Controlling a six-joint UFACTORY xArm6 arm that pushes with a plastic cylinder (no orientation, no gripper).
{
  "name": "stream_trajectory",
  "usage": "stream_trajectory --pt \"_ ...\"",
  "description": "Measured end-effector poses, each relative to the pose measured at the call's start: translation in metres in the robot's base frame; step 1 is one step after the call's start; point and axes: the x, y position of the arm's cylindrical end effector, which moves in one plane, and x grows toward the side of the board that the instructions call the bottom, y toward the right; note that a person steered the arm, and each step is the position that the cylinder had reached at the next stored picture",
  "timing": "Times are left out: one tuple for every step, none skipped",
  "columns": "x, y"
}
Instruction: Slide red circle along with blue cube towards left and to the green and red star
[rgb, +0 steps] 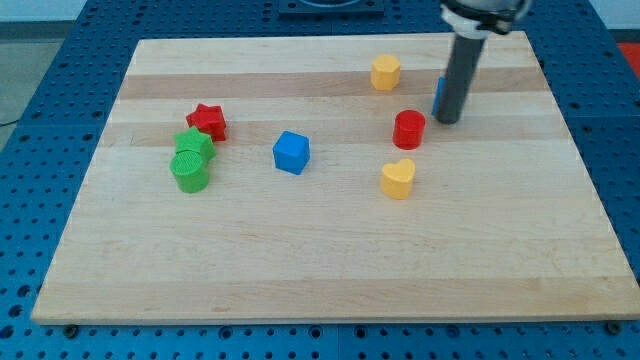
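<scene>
The red circle (408, 130) stands right of the board's middle. My tip (448, 121) rests just to its right, a small gap apart. A blue block (439, 94) is mostly hidden behind the rod, only its left edge showing. The blue cube (291, 152) sits near the middle of the board. The red star (207, 122) is at the left, with the green star (194, 144) touching it just below.
A green cylinder (190, 172) sits against the green star's lower side. A yellow hexagon-like block (385, 73) is near the view's top. A yellow heart (398, 179) lies below the red circle. The wooden board (320, 270) lies on a blue table.
</scene>
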Motion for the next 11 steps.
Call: stream_trajectory --pt "0.022 -0.025" --pt "0.039 -0.024" --pt "0.048 -0.029" --pt "0.057 -0.072" --pt "0.063 -0.099" --pt "0.074 -0.103" --pt "0.076 -0.112" --pt "0.076 -0.135" --pt "0.076 -0.162" --pt "0.076 -0.187" --pt "0.077 -0.214"
